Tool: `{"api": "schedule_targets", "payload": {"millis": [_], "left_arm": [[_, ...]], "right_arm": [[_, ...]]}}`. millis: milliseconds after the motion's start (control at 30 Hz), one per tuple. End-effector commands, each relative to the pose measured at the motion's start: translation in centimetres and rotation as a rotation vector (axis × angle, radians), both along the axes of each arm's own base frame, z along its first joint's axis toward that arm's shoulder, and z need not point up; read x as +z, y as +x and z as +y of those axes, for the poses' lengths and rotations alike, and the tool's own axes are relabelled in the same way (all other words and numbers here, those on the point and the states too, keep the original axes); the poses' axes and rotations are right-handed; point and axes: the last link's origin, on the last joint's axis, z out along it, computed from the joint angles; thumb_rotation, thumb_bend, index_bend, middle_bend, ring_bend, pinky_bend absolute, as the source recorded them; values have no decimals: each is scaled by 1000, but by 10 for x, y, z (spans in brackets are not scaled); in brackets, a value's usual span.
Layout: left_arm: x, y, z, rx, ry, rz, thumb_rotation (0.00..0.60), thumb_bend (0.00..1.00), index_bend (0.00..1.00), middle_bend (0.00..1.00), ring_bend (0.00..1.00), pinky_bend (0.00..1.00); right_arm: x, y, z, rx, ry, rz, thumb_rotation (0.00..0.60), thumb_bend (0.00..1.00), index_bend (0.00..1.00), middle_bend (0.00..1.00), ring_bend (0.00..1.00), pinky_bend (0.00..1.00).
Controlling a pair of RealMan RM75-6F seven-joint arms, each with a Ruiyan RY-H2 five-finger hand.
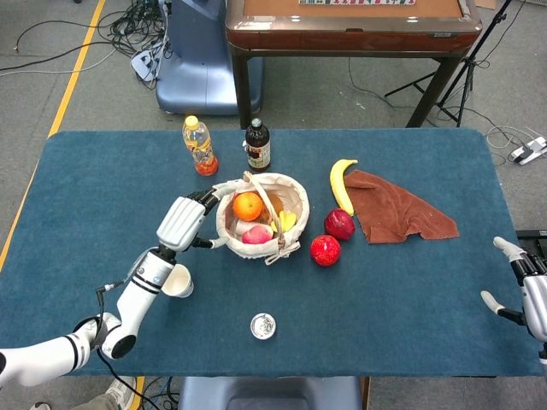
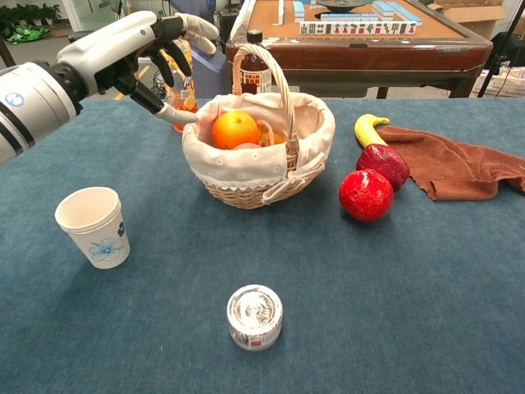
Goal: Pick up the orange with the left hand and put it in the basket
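The orange [image 1: 248,206] [image 2: 235,129] lies inside the cloth-lined wicker basket [image 1: 295,198] [image 2: 246,185], on its left side, among other fruit. My left hand [image 1: 182,222] [image 2: 139,51] hovers just left of the basket rim, fingers spread and holding nothing. The right hand [image 1: 523,286] shows only at the right table edge in the head view, fingers apart, nothing in it.
A paper cup [image 2: 93,226] stands left of the basket, under my left forearm. A small tin [image 2: 254,316] sits near the front. Two red fruits [image 2: 366,194], a banana [image 1: 340,183] and a brown cloth [image 1: 397,209] lie right of the basket. Two bottles [image 1: 256,145] stand behind.
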Motion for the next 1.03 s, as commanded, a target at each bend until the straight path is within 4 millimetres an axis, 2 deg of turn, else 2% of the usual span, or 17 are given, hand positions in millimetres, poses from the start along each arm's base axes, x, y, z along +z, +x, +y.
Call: {"api": "schedule_targets", "payload": {"millis": [33,300,500,633,833,1033], "left_arm": [[5,-7,-2,19,0,9,600,131,168,175,318,390],[40,-53,-24,138,4,80,600,131,191,175,277,383],[74,-95,-56,262,55,132,600,131,214,175,253,340],[92,-122,-84,354,111,190,600,131,214,175,233,316],[105,-153,-125,470,185,264,600,131,213,175,231,302],[109,-166,-157,541,216,259,600,131,212,175,231,273]], "right_arm": [[0,0,0,0,0,0,600,174,148,220,202,314],[3,1,-1,3,-3,11,600,174,148,220,202,314],[0,1,-2,-1,9,12,600,174,148,220,202,314],[-2,1,-4,0,21,18,600,174,148,220,202,314],[-4,2,-8,7,33,17,600,175,148,220,202,314],[-5,2,-9,11,40,17,600,179,148,220,202,314]]}}
